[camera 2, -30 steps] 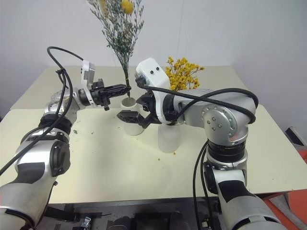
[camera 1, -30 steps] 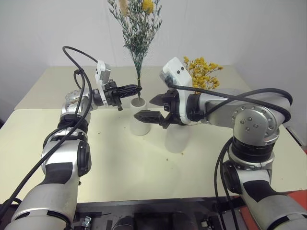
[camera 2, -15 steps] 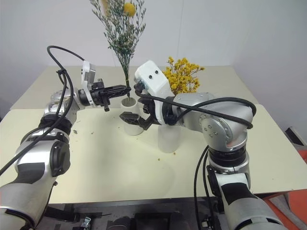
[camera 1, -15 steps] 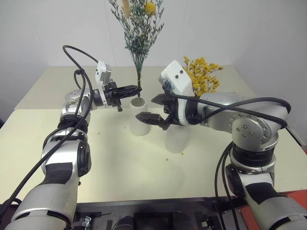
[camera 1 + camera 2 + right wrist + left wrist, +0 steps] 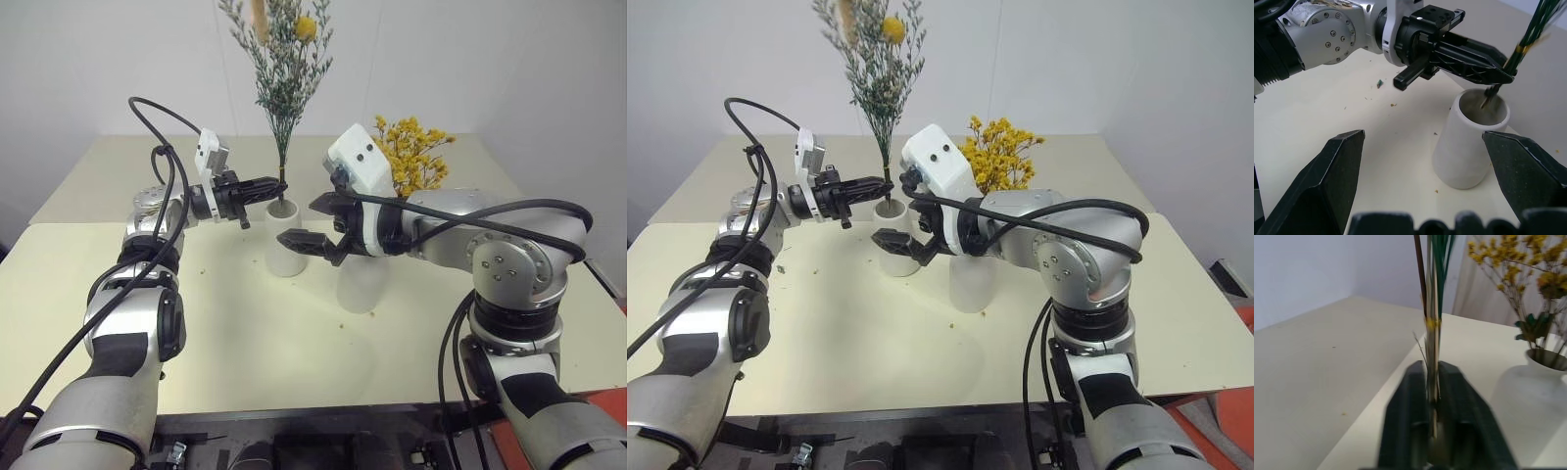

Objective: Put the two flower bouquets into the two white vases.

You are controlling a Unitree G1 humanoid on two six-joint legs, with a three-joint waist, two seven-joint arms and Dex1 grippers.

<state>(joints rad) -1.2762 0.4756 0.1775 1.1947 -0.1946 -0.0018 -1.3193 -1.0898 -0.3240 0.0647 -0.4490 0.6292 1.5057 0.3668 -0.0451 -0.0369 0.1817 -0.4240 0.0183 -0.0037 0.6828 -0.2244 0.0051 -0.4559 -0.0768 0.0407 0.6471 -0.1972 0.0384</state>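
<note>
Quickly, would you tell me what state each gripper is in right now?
Left gripper: closed on the stems of the grey-green bouquet, stem ends just inside the mouth of the tapered vase.
Right gripper: open, holding nothing, beside that vase.

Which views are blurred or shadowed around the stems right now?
Left wrist view: own black fingers out of focus, slim grey-green bouquet stems between them soft. Right wrist view: tall white tapered vase and left gripper sharp. Head views: even light, soft shadows on the cream table.
</note>
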